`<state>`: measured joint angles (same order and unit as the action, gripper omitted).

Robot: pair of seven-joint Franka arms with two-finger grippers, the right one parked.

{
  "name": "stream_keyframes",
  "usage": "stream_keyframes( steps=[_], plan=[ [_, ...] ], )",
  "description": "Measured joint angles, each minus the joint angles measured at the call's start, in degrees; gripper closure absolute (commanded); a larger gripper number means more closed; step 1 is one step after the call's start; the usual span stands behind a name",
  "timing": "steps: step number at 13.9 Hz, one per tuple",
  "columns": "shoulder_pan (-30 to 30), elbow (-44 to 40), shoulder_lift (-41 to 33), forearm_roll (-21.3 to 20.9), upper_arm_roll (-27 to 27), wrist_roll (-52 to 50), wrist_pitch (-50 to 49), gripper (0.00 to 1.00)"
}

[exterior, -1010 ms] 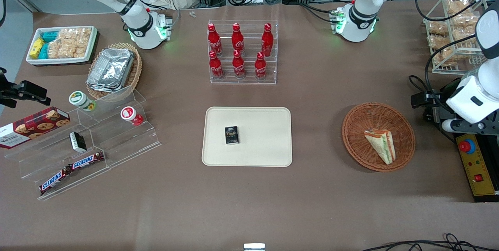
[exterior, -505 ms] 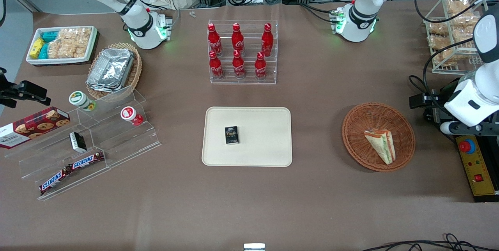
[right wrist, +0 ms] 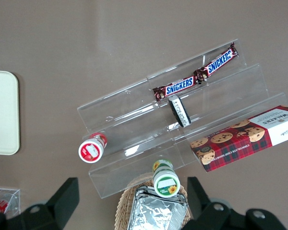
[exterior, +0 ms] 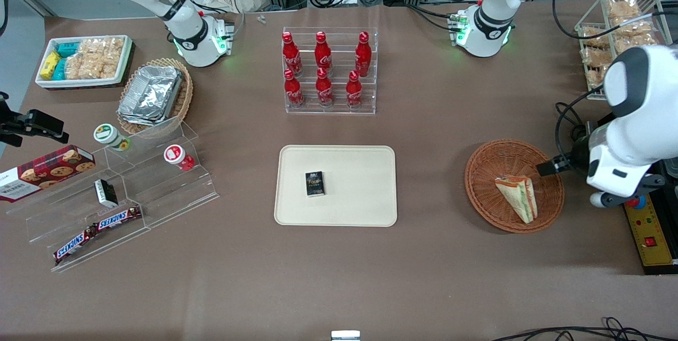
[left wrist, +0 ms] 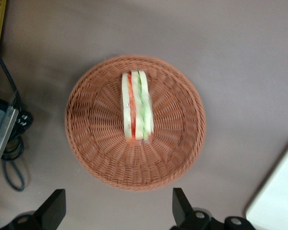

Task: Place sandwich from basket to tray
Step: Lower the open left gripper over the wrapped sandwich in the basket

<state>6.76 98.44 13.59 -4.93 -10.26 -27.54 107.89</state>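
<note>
- The tray [exterior: 365, 169] lies well apart toward the table's middle, bare apart from a small black box [exterior: 314, 183]: ample room there.
- The basket [left wrist: 86, 143] has a low rim, so I judge a straight descent unobstructed.
- The sandwich [left wrist: 137, 105] stands on edge in the basket's middle, filling upward.
- My gripper [left wrist: 119, 211] hovers above the basket's rim, fingers spread wide and empty.

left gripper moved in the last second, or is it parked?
Yes. The gripper has come down toward the basket; it now hangs above the basket's rim, jaws open, sandwich untouched.
</note>
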Motion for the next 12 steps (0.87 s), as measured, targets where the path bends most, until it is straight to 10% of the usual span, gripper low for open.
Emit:
stream_keyframes(
  steps=[6, 12],
  plan=[
    [0.12, 14.36, 2.23, -0.84, 0.25, -8.09, 22.46, 0.0],
    [0.29, 16.53, 3.76, -0.84, 2.32, -8.52, 24.94, 0.0]
  ],
)
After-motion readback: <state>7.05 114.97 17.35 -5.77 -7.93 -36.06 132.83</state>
